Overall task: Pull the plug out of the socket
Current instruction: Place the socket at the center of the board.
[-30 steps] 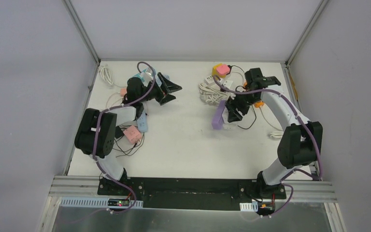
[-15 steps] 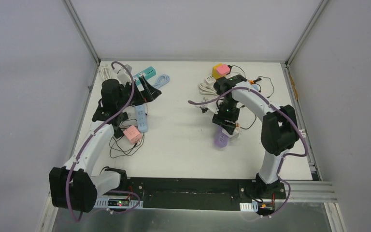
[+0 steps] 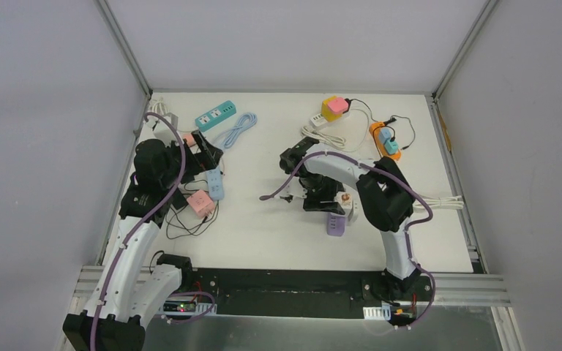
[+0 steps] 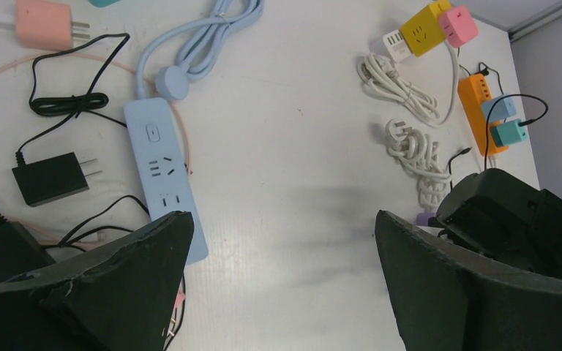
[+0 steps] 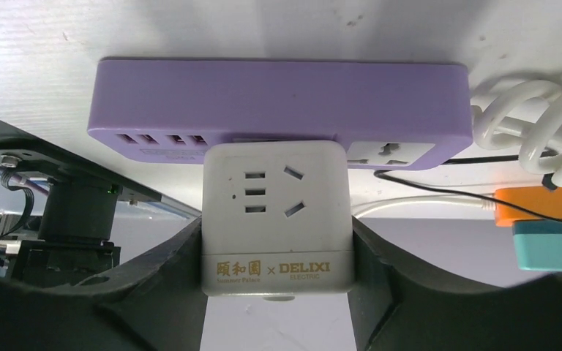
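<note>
The right tool (image 5: 276, 252) is closed on the white cube plug (image 5: 276, 205), one finger on each side face. The plug is seated in the purple strip (image 5: 278, 95), which lies on the desk (image 3: 263, 227) right of centre. The left tool (image 4: 282, 248) stands wide, holds nothing, and is well apart on the left side. Nothing pins the strip, so a pull is likely to drag or lift it with the plug instead of separating them. The smooth plug faces may let the fingers slip off. An angled pull could bind the pins. The coiled white cord (image 5: 527, 124) beside the strip may snag.
</note>
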You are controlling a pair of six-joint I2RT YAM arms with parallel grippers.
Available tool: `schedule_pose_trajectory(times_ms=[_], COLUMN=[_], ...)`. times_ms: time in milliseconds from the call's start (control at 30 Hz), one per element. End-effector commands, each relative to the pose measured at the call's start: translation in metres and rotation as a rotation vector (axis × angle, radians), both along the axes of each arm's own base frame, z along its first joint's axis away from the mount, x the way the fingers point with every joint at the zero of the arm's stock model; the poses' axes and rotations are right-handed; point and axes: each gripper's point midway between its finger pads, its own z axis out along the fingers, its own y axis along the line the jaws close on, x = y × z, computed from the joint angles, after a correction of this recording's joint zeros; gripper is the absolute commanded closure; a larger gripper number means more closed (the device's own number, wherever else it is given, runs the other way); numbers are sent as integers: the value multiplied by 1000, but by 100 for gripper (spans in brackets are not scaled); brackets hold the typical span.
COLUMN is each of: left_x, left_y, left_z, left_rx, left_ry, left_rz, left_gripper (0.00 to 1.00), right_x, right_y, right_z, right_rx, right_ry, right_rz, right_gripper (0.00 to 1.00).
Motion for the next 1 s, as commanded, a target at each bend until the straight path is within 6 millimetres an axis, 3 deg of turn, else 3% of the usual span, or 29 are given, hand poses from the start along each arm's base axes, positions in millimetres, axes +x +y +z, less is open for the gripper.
schedule_pose_trajectory(times_ms=[0, 167, 400, 600, 833, 967], left_x=[-4, -5, -2, -5, -4, -5], left_y=[9, 7, 3, 2, -8, -35], left_z=[12, 15, 27, 35, 53, 71], left_rx=[36, 30, 28, 18, -13, -69], left_ry=[-25, -29, -46, -67, -90, -107], left_rz=[30, 17, -6, -11, -62, -218], left_gripper=[1, 1, 1, 1, 1, 1], right_x=[-16, -21, 2, 14, 17, 11], right_y=[8, 12, 31, 41, 53, 56], right_z=[-46, -53, -27, -1, 49, 79], right_rx=[12, 22, 127, 211, 382, 521], right_ry=[49, 57, -54, -105, -112, -76], right_rz=[-88, -89, -81, -87, -90, -123], right_gripper=[69, 44, 1, 0, 0, 0])
